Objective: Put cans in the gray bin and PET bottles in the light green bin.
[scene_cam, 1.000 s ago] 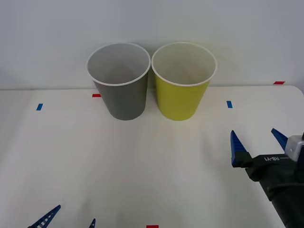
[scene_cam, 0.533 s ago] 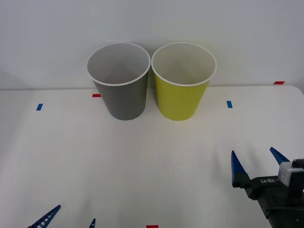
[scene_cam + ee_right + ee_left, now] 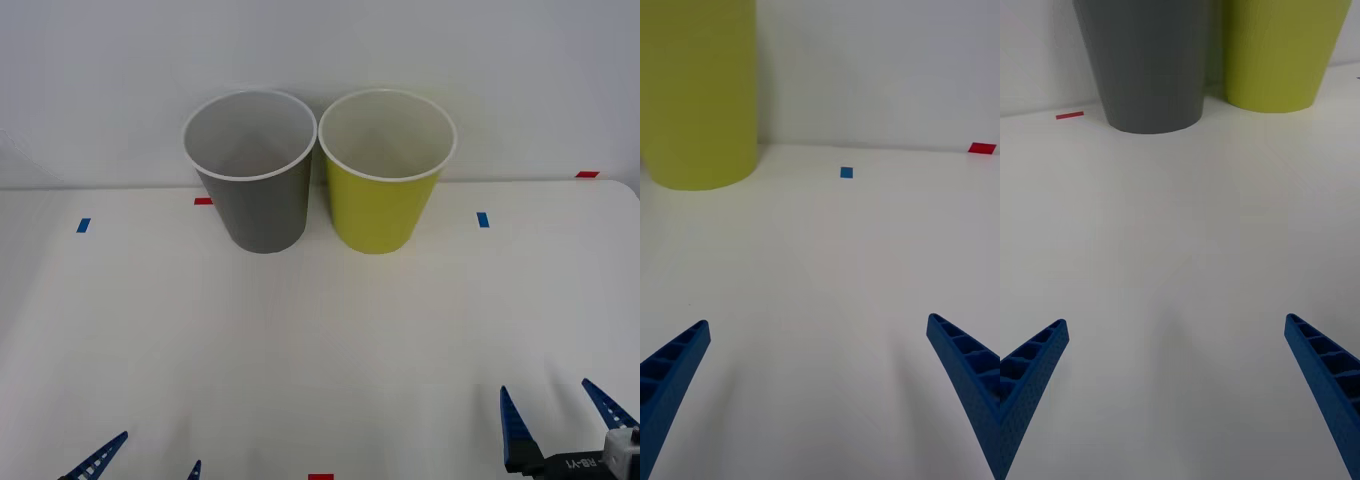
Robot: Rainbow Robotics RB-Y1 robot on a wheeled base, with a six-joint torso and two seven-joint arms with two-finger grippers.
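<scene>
Two bins upright at the table's (image 3: 320, 350) far edge, side by side.
Gray bin (image 3: 252, 170) left of light green bin (image 3: 385, 172); both grippers (left (image 3: 145, 458), right (image 3: 560, 420)) low at the near edge, fingers spread, empty.

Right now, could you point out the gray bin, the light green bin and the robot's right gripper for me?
gray bin (image 3: 258, 215): front view, on its dark outer wall.
light green bin (image 3: 380, 212): front view, on its yellow-green outer wall.
right gripper (image 3: 562, 418): front view, midway between its open blue fingertips.
</scene>
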